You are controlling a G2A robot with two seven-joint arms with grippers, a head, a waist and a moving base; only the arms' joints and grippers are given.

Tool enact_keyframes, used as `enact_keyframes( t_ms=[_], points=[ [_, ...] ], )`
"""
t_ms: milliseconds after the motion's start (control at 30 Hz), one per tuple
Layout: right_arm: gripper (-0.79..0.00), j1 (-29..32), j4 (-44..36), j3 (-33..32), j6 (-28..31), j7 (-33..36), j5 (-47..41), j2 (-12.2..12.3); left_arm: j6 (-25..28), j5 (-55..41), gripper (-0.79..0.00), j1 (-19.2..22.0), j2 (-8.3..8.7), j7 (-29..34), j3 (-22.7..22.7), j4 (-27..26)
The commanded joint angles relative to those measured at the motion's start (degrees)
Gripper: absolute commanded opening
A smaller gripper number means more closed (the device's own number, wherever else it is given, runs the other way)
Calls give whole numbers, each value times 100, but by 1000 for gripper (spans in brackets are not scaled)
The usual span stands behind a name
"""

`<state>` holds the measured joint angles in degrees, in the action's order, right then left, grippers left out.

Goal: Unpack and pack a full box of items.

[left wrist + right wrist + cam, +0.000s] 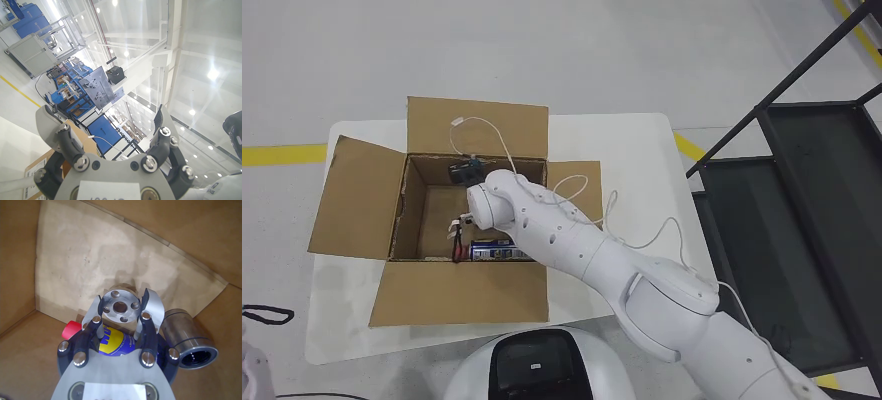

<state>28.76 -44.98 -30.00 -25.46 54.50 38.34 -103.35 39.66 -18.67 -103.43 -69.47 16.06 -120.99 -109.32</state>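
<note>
Two tools: the right tool (122, 303), inside the box (113, 247), pinches a flange (125, 297) near a can (113, 340) and a bearing (187, 336); the left tool (103, 111) gapes wide, holding nothing

- Box (352, 205): plain brown cardboard, with a paler tan sheet (94, 256) inside.
- Flange (113, 298): bare silver metal.
- Spray can (115, 342): blue with a yellow patch and white print; its cap (70, 329) is red.
- Cylinder (187, 338): shiny silver with two dark rings.
- Table (612, 150): white.
- Right gripper (122, 303): silver fingers, black links.

right gripper (122, 303): pointing down, apparently pinching flange (127, 298) | left gripper (103, 113): pointing up, fingers spread
</note>
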Motion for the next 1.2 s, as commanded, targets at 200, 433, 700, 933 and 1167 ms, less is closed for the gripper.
enact_keyframes(
  t_ms=[200, 433, 700, 933, 1167],
  points=[
    [-785, 246, -1176, -191, -182, 508, 602, 245, 0, 0, 0, 0, 0, 0, 0, 0],
    [-785, 681, -2580, -585, -337, 1106, 1347, 585, 0, 0, 0, 0, 0, 0, 0, 0],
    [-785, 1441, -4452, -1138, -609, 1823, 2687, 983, 0, 0, 0, 0, 0, 0, 0, 0],
    [-785, 2566, -5837, -1828, -635, 1797, 3444, 1221, 0, 0, 0, 0, 0, 0, 0, 0],
    [-785, 3353, -6671, -2437, -577, 1856, 3913, 1332, 0, 0, 0, 0, 0, 0, 0, 0]
  ],
)
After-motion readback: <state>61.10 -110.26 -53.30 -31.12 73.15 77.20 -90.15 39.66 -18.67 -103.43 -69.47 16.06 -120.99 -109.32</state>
